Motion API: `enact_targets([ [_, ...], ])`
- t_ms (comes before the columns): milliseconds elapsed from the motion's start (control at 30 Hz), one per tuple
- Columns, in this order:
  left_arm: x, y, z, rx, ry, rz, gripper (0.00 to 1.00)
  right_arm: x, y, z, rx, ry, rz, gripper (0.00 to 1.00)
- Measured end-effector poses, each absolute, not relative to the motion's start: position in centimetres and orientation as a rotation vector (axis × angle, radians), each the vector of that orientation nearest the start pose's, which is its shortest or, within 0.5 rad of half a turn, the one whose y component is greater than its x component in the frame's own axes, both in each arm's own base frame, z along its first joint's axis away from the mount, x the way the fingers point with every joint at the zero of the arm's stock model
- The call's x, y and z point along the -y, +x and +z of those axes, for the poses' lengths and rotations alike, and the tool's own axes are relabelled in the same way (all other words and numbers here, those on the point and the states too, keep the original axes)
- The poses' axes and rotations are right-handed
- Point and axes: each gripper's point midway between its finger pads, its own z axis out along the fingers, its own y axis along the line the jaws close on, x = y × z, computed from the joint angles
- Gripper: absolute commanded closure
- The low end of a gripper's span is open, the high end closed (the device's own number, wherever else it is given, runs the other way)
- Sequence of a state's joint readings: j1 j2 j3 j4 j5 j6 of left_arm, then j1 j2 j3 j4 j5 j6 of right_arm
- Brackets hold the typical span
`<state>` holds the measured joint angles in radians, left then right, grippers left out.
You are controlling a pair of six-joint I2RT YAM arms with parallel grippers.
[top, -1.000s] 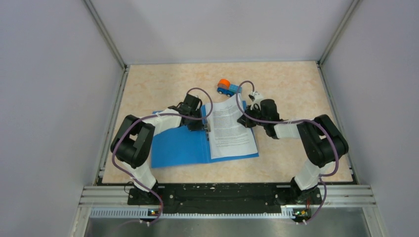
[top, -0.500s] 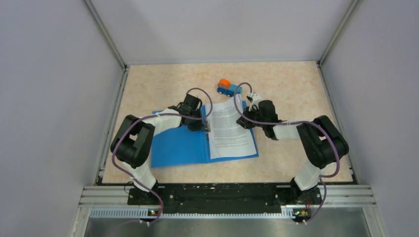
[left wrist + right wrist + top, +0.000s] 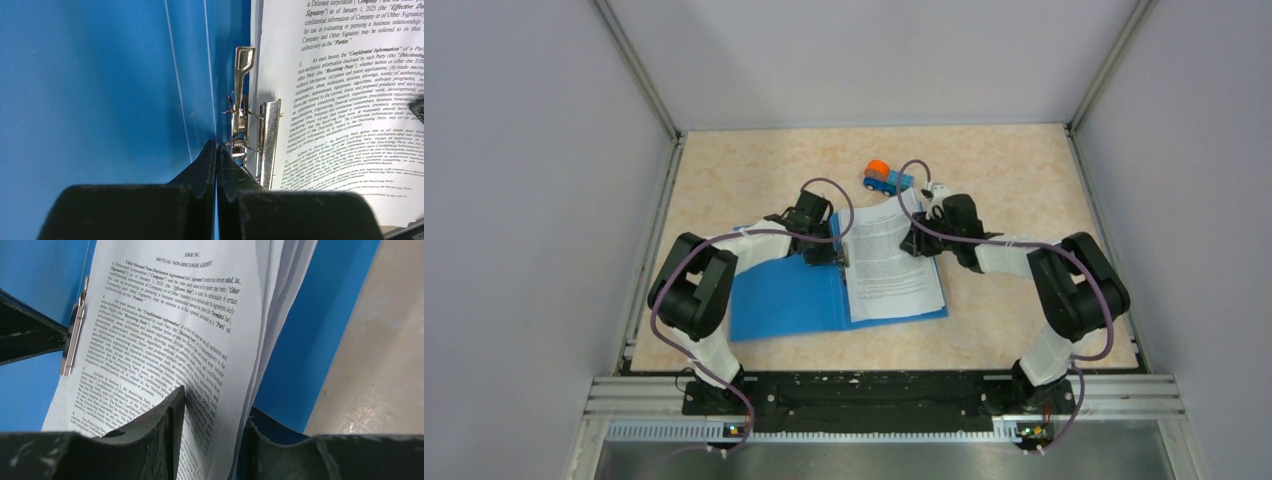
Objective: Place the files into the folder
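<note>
Just left of centre: open blue folder (image 3: 779,300), flat on table (image 3: 1024,170). Left gripper (image 3: 216,150) at spine fold, fingers pressed together, nothing seen between, just beside metal clip (image 3: 270,140). Files (image 3: 889,265) on folder's right half, left edge at clip. Toy truck (image 3: 884,178) behind. Right gripper (image 3: 215,410) opening at files' right edge.

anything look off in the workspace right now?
Yes. The files sit slightly skewed on the folder, and the right wrist view shows the sheets fanned apart along the edge at the right gripper. A toy truck sits stray beyond them.
</note>
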<state>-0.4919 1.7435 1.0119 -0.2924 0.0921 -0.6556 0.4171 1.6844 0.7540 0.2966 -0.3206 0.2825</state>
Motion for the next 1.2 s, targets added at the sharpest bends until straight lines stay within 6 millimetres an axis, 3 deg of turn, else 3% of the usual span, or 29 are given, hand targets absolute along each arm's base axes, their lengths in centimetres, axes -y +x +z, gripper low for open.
enact_targets([
  [200,22.0,32.2,2.7,-2.679,-0.185,-0.513,1.0,-22.3,35.4,4.5,-2.286,-0.307,0.691,0.45],
  [367,22.0,32.2,2.7,-2.679,-0.184,-0.513,1.0,-21.8,35.8,4.6,-2.327,-0.273,0.641,0.4],
  [967,22.0,32.2,2.7,-2.678,-0.184,-0.514,1.0,-18.5,35.7,4.2,-2.464,-0.159,0.436,0.4],
  [1200,22.1,32.4,2.9,-2.675,-0.183,-0.516,1.0,-18.2,36.2,7.7,-2.433,-0.145,0.387,0.5],
])
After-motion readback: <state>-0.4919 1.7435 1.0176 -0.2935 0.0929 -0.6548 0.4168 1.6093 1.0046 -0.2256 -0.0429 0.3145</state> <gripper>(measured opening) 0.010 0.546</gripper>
